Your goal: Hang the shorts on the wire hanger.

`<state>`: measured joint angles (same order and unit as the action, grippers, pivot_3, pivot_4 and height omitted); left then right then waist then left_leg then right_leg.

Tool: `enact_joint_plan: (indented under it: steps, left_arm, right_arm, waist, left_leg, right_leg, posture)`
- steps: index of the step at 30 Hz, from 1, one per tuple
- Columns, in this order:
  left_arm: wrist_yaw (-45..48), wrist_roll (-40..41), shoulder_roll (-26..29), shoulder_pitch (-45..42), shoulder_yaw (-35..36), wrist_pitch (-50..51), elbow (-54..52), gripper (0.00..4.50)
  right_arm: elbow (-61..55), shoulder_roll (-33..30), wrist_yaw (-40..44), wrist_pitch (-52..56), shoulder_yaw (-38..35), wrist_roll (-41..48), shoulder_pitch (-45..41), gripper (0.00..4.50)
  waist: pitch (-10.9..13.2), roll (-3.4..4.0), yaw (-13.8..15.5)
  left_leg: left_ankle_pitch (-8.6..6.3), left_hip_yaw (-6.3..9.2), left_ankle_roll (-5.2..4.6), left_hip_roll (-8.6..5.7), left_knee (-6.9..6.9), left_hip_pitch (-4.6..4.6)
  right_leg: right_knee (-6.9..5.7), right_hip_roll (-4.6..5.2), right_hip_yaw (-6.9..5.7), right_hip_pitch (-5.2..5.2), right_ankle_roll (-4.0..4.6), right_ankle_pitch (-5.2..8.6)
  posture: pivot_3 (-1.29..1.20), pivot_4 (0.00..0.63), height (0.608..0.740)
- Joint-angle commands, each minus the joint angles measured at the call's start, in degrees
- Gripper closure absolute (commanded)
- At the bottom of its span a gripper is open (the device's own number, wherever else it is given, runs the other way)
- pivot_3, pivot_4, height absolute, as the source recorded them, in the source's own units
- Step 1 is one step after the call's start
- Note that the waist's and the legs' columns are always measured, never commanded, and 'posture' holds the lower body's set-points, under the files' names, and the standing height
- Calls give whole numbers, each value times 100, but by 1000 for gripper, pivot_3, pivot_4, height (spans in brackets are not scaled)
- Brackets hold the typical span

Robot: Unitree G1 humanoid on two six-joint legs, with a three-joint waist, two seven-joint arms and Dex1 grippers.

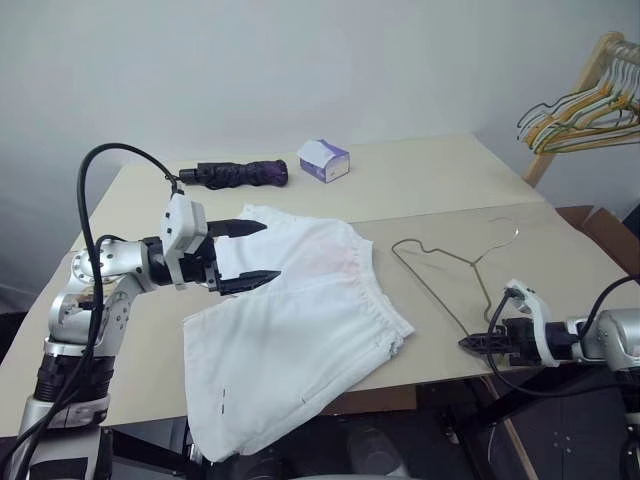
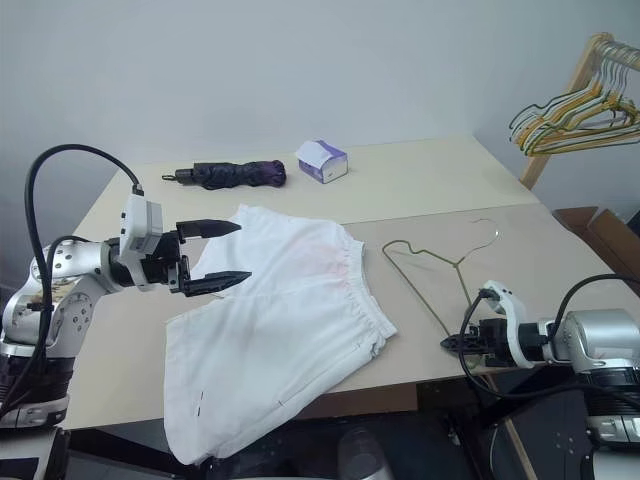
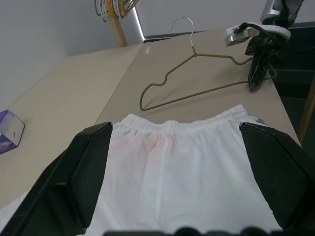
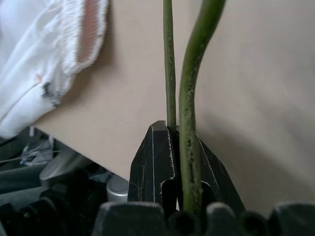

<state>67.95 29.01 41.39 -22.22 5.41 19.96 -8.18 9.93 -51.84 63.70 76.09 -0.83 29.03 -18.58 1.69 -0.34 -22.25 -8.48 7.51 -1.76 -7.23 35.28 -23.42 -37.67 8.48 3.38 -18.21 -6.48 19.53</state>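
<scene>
A pale beige surface [image 1: 420,180] made of two boards stands against a plain white wall, with a wooden rack of bunched hangers [image 1: 585,105] off its far right corner; a folded dark umbrella [image 1: 235,175] and a small purple-and-white box [image 1: 324,160] lie near its far edge. The white shorts [image 1: 295,320] lie spread toward the near edge, one leg hanging over it, and the left claw [image 1: 250,254] hovers over them with its fingers wide apart and empty. The wire hanger [image 1: 455,265] lies flat just beside the waistband, toward the right edge, its lower end pinched in the closed right claw [image 1: 470,343] at the near edge.
</scene>
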Motion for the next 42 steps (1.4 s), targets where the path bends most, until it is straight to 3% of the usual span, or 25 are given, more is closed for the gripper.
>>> enact_joint_plan:
  steps: [1, 14, 19, 27, 36, 42]
  left_arm:
    - [-74, 57, 101, -6, 92, 7, -215, 16]
    - [-204, 63, 81, 51, 95, 5, -291, 16]
    - [-196, 38, 90, 51, 55, -34, -286, 16]
    - [-267, 58, 158, 224, 161, -55, -438, 16]
    - [-425, 22, 174, 317, 158, -108, -539, 16]
    - [-479, 35, 208, 393, 205, -133, -597, 16]
  right_arm:
    - [-12, -170, 332, -13, 231, 235, -225, 4500]
    - [156, -518, 1102, -486, 1240, 112, -772, 4500]
    - [1010, -153, 1054, -689, 1889, -363, -1598, 4500]
    - [2270, 130, 1728, -1299, 2651, -1014, -2466, 4500]
    - [3889, 893, 2094, -2094, 2931, -1826, -3236, 4500]
    - [4352, 942, 1908, -2301, 2507, -1996, -3484, 4500]
  waist:
    - [0, 0, 30]
    - [0, 1, 267]
    - [0, 1, 264]
    - [1, 2, 343]
    - [0, 2, 417]
    - [0, 3, 442]
  left_leg:
    - [0, 0, 0, 0, 0, 0]
    - [-3, 1, 4, 2, -1, -5]
    - [-4, 0, 7, 3, -2, -4]
    - [-3, 5, 5, -3, -4, -5]
    - [-3, 6, 5, -2, -6, 6]
    - [-2, 9, 5, -5, -6, 6]
  right_leg:
    - [2, 0, 0, 0, -2, -1]
    - [9, 0, -1, -5, -8, 0]
    - [12, 0, -1, -5, -8, -1]
    - [12, 0, -2, -6, 17, -16]
    - [9, -4, -2, 0, 18, -17]
    - [8, -5, -3, 1, 20, -19]
  posture:
    - [-309, 0, 740]
    - [-291, 0, 740]
    - [-270, 0, 740]
    - [-225, 0, 740]
    - [-199, 0, 740]
    - [-198, 0, 740]
